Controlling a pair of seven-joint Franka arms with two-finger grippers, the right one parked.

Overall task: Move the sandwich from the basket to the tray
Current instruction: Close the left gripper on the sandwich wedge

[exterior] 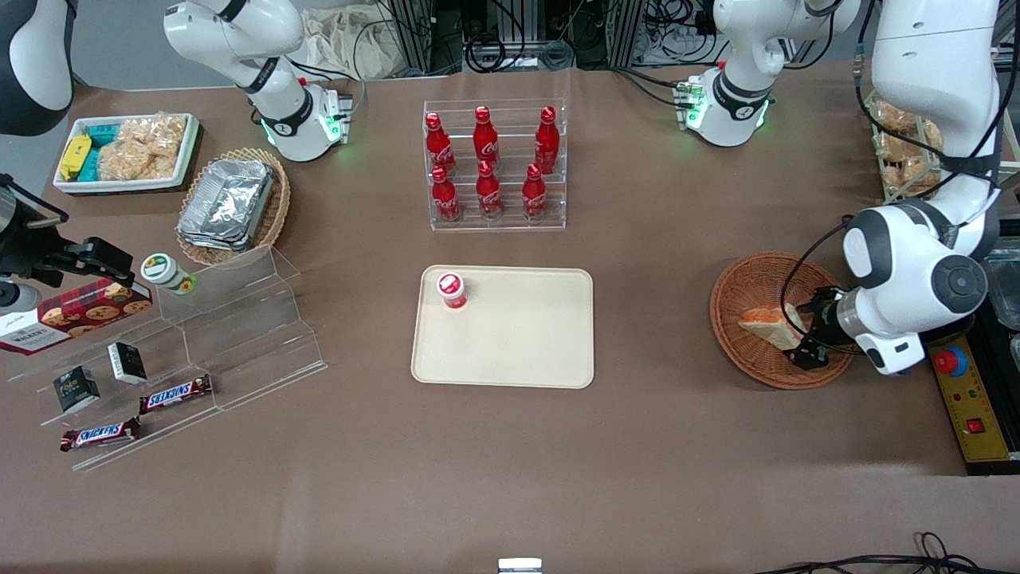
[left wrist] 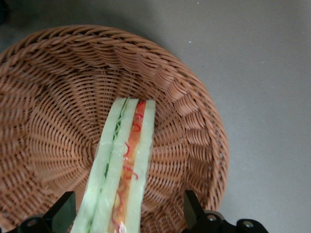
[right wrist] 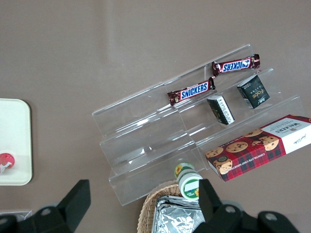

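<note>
The sandwich (left wrist: 124, 165), a triangular wedge of white bread with green and orange-red filling, stands on edge in your round reddish-brown wicker basket (exterior: 737, 295), well apart from the flat cream-beige plastic tray (exterior: 518, 343), with the black two-finger gripper (left wrist: 127, 213) lowered over it, jaws spread on either side.

White arm w/ grey joints, blk cable; blk end effector (exterior: 806, 341).
</note>
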